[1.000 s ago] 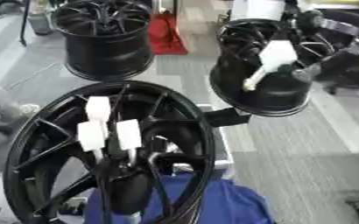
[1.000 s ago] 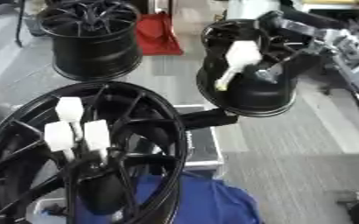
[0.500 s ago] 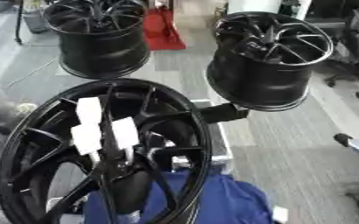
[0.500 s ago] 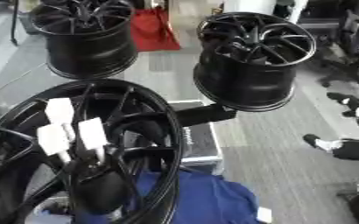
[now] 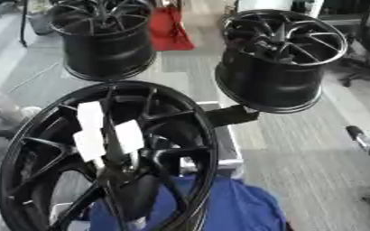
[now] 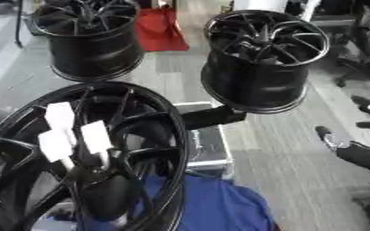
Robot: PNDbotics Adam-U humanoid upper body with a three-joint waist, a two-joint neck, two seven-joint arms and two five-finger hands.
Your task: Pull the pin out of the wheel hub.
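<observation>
- Big black wheel hub [image 5: 101, 158] fills the lower left of the frame, tilted on edge with its spokes facing the camera
- Three white pins [image 5: 105, 133] stand clustered near its centre, poking up between the spokes; they look seated, so the pull is not yet done
- No robot hand shows on the hub; at the right edge a dark shape [image 6: 350, 151] comes in low, possibly the right hand, but whether its fingers are wide or curled I cannot tell
- Left hand is nowhere in either eye view
- Step in hand, by my read: the approach, with nothing gripped; next move calls for a hand to come across to the white pins, pinch one and draw it straight out along its axis
- Two more black wheels [image 5: 279, 56] stand at the upper left and upper right; nothing visible inside them
- A blue cloth [image 5: 228, 207] lies under the near hub at the bottom, and a silver case [image 6: 208, 146] sits just behind it
</observation>
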